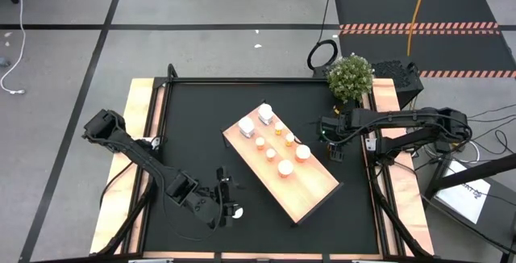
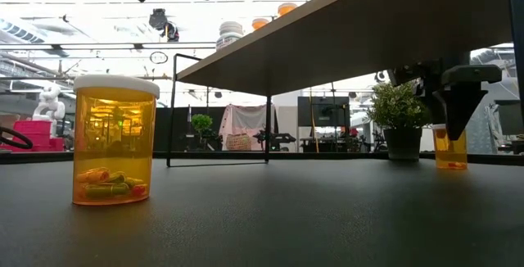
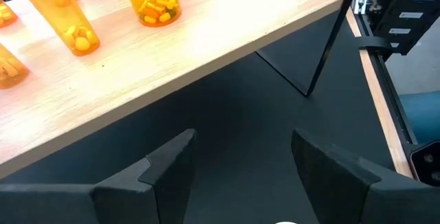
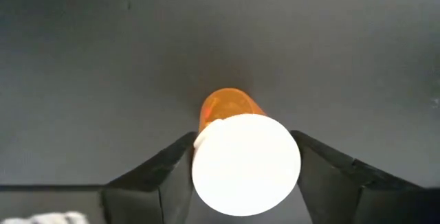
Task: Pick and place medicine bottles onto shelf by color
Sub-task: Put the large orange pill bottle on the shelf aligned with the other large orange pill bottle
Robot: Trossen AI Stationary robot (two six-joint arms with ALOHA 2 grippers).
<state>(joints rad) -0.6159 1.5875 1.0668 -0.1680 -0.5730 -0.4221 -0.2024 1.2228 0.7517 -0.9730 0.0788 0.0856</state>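
Medicine bottles, mostly orange plastic with white caps, already stand on the pale wooden shelf, while the right hand straddles another orange bottle on the black table right of it, not yet gripped; the left hand waits open near the front-left bottle.

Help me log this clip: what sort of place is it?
Probably a robotics lab or workshop hall: floor marked with hazard-striped mats, a framed black work table, and benches and equipment in the open room behind.

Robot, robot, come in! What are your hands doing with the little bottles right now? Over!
Right end effector straddling an orange bottle on the mat, beside the shelf. Left end effector open, empty, another bottle beside it. Nothing in the way.
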